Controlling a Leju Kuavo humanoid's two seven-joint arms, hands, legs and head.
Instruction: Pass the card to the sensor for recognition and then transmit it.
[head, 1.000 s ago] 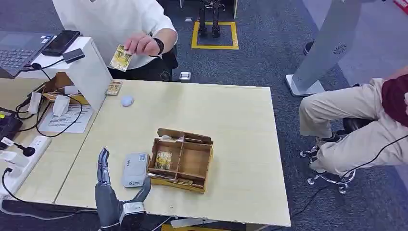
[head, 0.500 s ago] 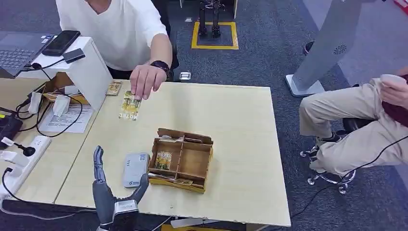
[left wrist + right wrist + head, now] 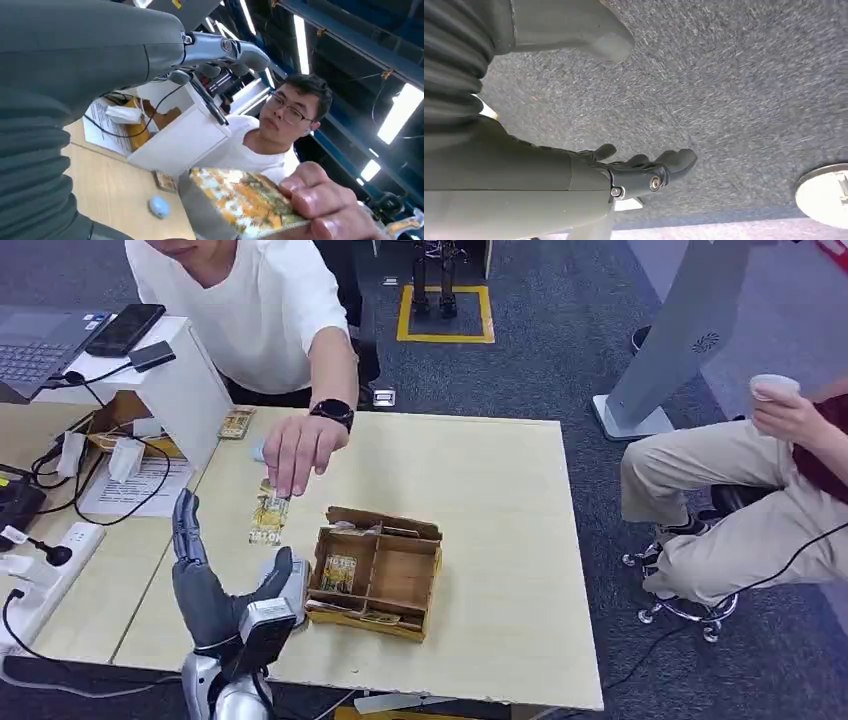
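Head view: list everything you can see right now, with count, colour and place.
card: one, yellow-patterned, held by the person's hand above the table
sensor: one, grey, left of the box, partly behind the left hand
cardboard box: one, brown, compartmented, table centre, cards inside
white stand: one, table's far left, phone on top
laptop: one, dark, far left
paper cup: one, white, seated person's hand
left hand: grey, fingers apart, raised near the card
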